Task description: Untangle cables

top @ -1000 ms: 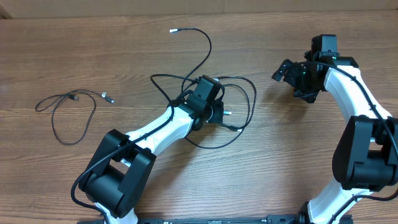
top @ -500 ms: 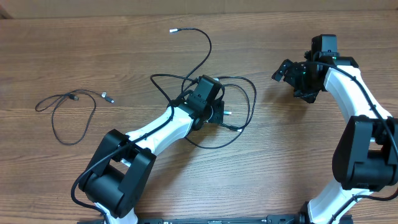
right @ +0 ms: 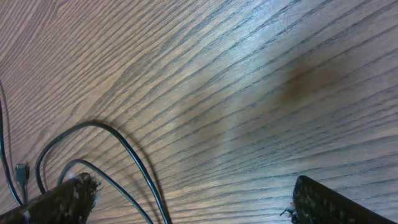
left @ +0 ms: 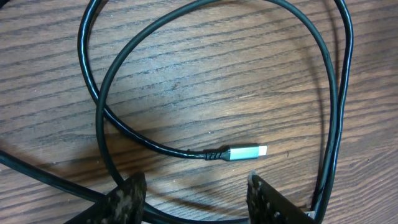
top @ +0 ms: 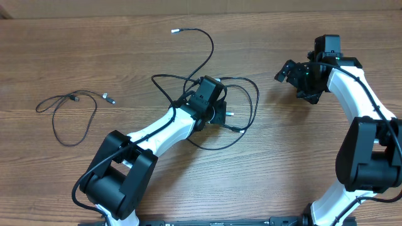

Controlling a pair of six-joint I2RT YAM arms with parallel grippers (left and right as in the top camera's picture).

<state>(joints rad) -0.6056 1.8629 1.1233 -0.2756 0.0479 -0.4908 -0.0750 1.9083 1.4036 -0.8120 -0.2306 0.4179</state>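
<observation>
**Tangle** (top: 220, 103): several black cables looped over one another at mid-table (top: 125, 44). One tail runs up toward the far edge and ends in a silver tip.

**Loose cable** (top: 69, 113): lies alone, well apart on the left, and crosses nothing.

**Left gripper** (left: 196, 202): sits low over the tangle with its jaws apart and nothing between them.

**Plug** (left: 244, 152): silver, flat on the wood just ahead of the left jaws. It is off-centre in their gap, toward the right finger.
- Long axis: crosswise to the fingers, with the tip toward the picture's right and the cord trailing left into a loop.
- Closing on the plug as it lies would likely catch it end to end, so a wrist turn seems called for.
- A strand passes near the left fingertip (left: 127, 196); whether they touch cannot be told.

**Right gripper** (right: 196, 202): jaws wide apart and empty, well apart to the tangle's right. Only the outer loops show at the lower left of its view.

**Nearer arm:** the left, by far.
</observation>
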